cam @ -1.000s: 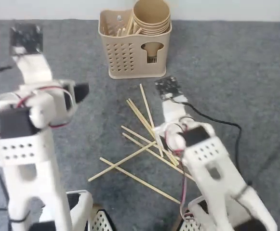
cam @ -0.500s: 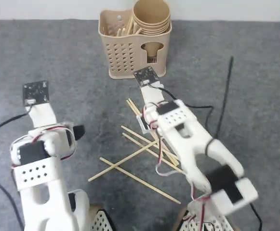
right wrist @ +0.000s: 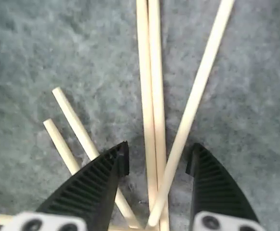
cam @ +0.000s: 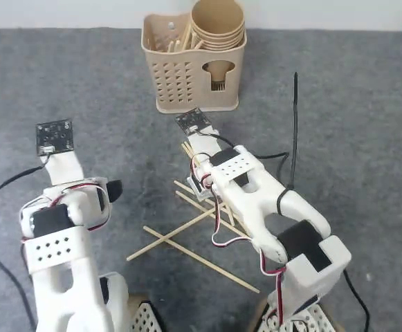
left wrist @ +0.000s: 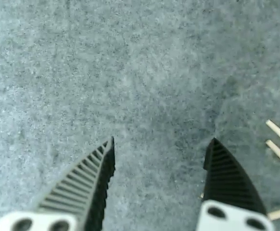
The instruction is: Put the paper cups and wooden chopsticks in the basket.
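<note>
Your left end effector (left wrist: 159, 144) hangs spread over bare tabletop (left wrist: 130, 57) well left of the basket (cam: 187, 83), while your right end effector (right wrist: 156, 150), also apart, straddles chopsticks (right wrist: 152, 96) before the basket, seemingly to pinch them; cups (cam: 218, 24) sit inside it.

The high view looks steeply down over the grey mat (cam: 339, 104); each wrist view faces it closely — all three share scattered chopsticks (cam: 201, 259).
</note>
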{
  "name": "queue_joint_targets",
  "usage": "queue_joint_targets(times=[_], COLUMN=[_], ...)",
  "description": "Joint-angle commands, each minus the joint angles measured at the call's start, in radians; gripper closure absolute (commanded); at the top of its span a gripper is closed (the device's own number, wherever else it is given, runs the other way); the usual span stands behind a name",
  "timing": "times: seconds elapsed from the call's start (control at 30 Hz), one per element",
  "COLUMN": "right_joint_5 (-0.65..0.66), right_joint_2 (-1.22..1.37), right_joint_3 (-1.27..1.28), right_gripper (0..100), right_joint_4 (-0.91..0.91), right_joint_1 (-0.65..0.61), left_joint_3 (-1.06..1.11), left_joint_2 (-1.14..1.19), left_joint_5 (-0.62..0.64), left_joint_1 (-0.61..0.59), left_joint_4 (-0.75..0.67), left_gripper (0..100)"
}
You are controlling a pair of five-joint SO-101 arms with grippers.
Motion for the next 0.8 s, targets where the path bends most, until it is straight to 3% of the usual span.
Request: queue_joint_targets(times=[0.0, 0.17, 0.43, 0.77], right_joint_5=[0.026, 0.023, 0.021, 0.023], right_joint_2=[-0.002, 0.013, -0.059, -0.381], right_joint_3=[-0.043, -0.044, -0.044, -0.038], right_gripper=[81.3, 99.8, 99.2, 99.2], right_joint_4=[-0.016, -0.016, 0.09, 0.243], right_joint_1=[0.022, 0.036, 0.056, 0.05], left_joint_3=[-0.007, 0.002, 0.002, 0.004], left_joint_2=[-0.025, -0.025, -0.025, -0.025], left_joint_5=[-0.011, -0.011, -0.011, -0.011], left_joint_1=[-0.003, -0.002, -0.002, -0.002], left_joint_4=[-0.023, -0.025, -0.026, -0.026], left_gripper=[71, 71, 71, 71])
